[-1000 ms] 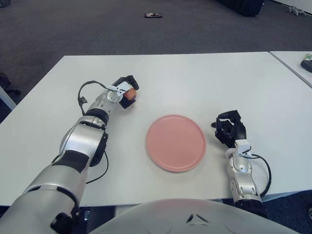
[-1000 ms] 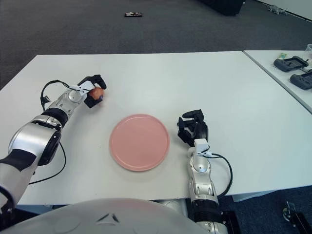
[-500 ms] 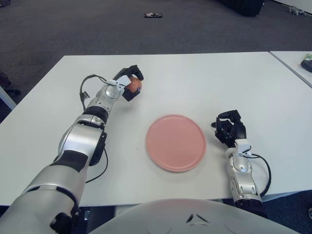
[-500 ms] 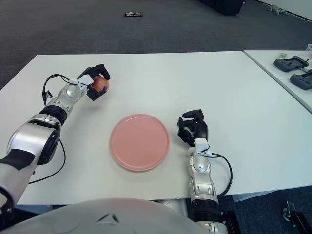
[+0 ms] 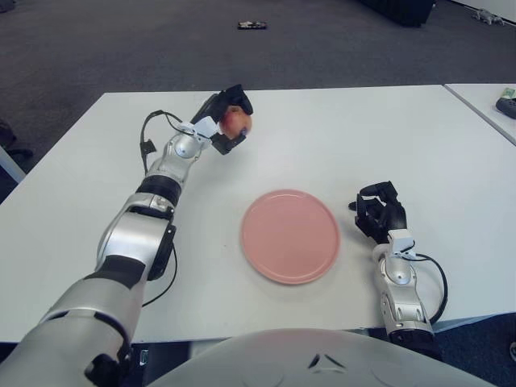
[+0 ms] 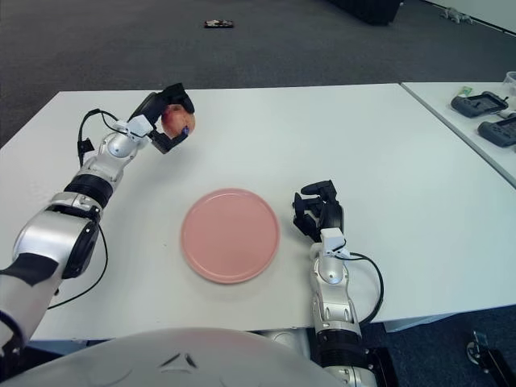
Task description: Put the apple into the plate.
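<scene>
My left hand (image 5: 227, 121) is shut on a red-yellow apple (image 5: 238, 122) and holds it in the air above the far left part of the white table (image 5: 322, 129). It shows in the right eye view too (image 6: 176, 121). A round pink plate (image 5: 290, 235) lies flat on the table nearer to me and to the right of the apple, with nothing in it. My right hand (image 5: 379, 211) rests on the table just right of the plate, its fingers curled and holding nothing.
A second white table (image 6: 476, 121) stands to the right with dark controller-like devices (image 6: 482, 105) on it. A small dark object (image 5: 253, 25) lies on the carpet far behind the table.
My left hand has lifted the apple off the table and carried it up and to the right. The right hand and the plate have not moved.
</scene>
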Robot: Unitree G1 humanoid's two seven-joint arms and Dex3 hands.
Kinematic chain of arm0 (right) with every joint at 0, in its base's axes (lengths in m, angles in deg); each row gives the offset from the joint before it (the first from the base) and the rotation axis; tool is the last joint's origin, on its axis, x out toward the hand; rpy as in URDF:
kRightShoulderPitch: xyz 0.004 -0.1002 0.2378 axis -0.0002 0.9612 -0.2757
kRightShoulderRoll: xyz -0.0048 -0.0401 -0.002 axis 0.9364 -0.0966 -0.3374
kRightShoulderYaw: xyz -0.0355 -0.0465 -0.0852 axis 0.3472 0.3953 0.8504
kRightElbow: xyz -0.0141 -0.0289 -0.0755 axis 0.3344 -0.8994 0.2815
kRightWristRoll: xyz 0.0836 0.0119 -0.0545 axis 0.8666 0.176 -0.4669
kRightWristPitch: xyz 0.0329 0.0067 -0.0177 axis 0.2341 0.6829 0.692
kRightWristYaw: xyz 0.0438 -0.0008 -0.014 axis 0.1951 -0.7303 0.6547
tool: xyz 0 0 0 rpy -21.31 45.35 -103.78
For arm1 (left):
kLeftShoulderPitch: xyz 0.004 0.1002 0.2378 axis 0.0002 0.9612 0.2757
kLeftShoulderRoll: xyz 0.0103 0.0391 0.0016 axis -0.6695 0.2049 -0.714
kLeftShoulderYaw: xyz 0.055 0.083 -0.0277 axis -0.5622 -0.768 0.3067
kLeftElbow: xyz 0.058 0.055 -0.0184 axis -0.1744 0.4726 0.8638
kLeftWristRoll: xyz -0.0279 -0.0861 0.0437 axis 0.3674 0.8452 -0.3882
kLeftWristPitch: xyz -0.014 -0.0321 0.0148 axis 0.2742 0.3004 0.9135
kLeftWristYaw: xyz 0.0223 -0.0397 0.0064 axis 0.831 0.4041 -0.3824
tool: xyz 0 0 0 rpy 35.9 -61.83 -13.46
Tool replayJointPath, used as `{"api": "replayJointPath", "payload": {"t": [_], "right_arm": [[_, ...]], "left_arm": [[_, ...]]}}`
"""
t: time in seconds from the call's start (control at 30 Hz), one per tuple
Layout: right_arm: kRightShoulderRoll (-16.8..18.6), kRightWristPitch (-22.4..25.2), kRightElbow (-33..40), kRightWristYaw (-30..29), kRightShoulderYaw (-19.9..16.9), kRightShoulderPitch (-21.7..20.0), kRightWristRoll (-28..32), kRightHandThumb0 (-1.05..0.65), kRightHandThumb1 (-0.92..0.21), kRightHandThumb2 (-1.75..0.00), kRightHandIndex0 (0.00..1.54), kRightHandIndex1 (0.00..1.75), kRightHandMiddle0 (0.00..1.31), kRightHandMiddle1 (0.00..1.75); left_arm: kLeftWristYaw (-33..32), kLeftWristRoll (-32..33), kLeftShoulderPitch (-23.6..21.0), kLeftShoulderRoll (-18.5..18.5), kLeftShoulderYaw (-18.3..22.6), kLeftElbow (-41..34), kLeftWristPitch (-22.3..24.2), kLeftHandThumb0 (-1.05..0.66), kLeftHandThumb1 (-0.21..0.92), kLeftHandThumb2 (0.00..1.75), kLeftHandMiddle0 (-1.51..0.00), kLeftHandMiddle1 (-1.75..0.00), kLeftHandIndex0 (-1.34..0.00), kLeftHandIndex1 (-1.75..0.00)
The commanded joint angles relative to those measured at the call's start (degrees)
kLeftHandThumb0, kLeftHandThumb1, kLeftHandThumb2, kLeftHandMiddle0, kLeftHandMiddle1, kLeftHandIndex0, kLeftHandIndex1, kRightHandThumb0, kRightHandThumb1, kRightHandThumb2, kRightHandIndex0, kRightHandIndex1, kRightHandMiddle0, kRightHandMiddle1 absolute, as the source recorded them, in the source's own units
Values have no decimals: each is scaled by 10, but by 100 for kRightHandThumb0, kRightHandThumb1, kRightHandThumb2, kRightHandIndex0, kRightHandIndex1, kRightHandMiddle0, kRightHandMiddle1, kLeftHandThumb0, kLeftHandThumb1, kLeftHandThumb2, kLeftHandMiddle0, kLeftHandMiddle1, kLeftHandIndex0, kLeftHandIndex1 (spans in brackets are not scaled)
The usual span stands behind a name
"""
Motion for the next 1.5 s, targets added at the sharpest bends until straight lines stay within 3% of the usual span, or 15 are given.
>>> {"api": "replayJointPath", "payload": {"t": [0.0,0.17,0.47,0.83,1.17,1.47], "right_arm": [[1,5,2,1,0,-1,0,-36,-80,-69,55,116,26,175],[0,1,-1,0,0,-2,-1,-36,-81,-69,55,116,26,175],[-1,-6,-8,0,0,-3,-2,-36,-80,-69,57,116,26,175],[3,-2,-6,-1,0,-3,1,-36,-78,-72,56,118,28,175],[5,3,-1,-3,0,1,1,-37,-78,-72,55,117,28,175],[5,-1,-2,-2,0,3,2,-37,-78,-72,55,117,28,175]], "left_arm": [[22,7,33,10,-11,-46,-22,0,6,159,-84,-165,-58,-175],[60,17,64,12,-27,-94,-66,0,4,160,-85,-164,-59,-175],[182,86,137,35,-71,-176,-128,0,3,161,-87,-163,-60,-175],[272,92,173,24,-121,-220,-152,0,4,160,-87,-162,-59,-175],[255,-17,176,0,-146,-232,-182,0,5,158,-86,-161,-58,-175],[191,-137,174,-8,-177,-207,-234,0,6,159,-84,-166,-58,-175]]}}
